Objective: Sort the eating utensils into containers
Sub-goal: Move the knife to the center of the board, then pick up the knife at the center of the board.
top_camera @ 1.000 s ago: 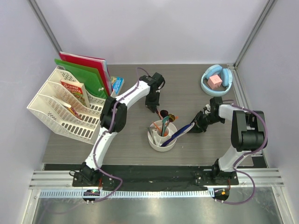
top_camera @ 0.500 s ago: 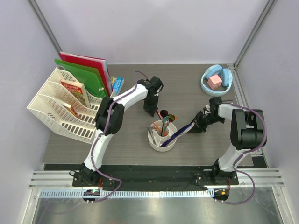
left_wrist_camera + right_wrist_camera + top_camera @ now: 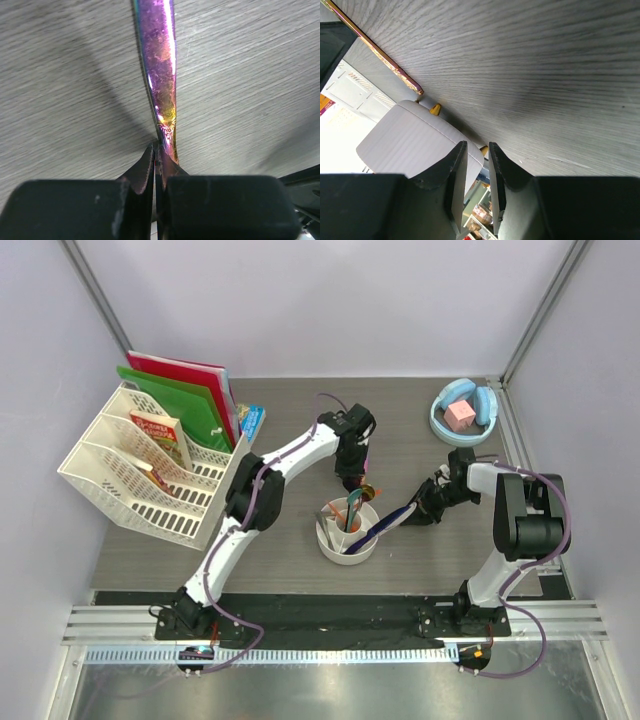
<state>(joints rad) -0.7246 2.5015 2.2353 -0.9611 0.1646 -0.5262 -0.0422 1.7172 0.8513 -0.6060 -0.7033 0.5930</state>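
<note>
Utensils [image 3: 352,510] that are sorted stand in the white cup [image 3: 345,556], which sits closest to the arm bases, roughly midway between the two arms. A dark blue knife [image 3: 385,527] leans out over its right-hand rim, with the handle running toward the right gripper [image 3: 424,510]. That gripper sits low at the knife's outer end, jaws a little apart. Going by its own camera there's nothing between them, though from above I honestly can't tell if a finger touches the handle.

A bit further back is the part that matters. The left gripper [image 3: 156,150] is pinched tight on the end of an iridescent piece [image 3: 161,65] and hangs just past the cup's far rim. In the wrist camera the piece runs straight out from the fingertips, in line with them, over bare table. The gripper points down in the overhead view, but I'd guess the long axis is close to level, just over the table, with the free end away from the fingers. The arm hides most of it there, though.

So the cup is just beside the piece on the near side, not under it. My read is that the left arm needs to lift the piece above the rim and pull toward its base until the tip is over an open compartment, then lower and let go. The risk I'd watch is the tip catching the rim or an inner wall.

Way at the back right, the light blue bowl [image 3: 438,423] is well apart from all this.
</note>
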